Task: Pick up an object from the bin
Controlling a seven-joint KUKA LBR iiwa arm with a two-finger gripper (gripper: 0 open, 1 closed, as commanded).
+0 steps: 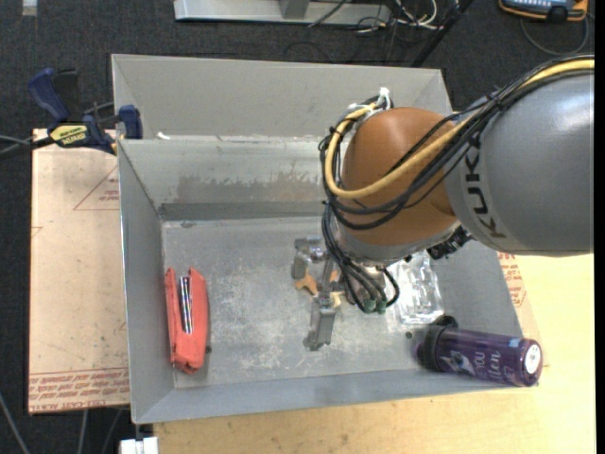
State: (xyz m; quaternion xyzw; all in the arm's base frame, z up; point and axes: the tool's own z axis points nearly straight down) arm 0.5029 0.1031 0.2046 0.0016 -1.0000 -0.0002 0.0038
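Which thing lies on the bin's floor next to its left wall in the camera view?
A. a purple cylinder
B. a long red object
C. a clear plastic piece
B: the long red object lies lengthwise beside the left wall of the bin, while the purple cylinder lies at the lower right and the clear plastic piece just above it.

Red stapler (186, 318) left; purple bottle (479, 353) right

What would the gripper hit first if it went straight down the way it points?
Probably the bare bin floor right beneath the gripper; the clear plastic piece lies off to its side, though depth is hard to judge.
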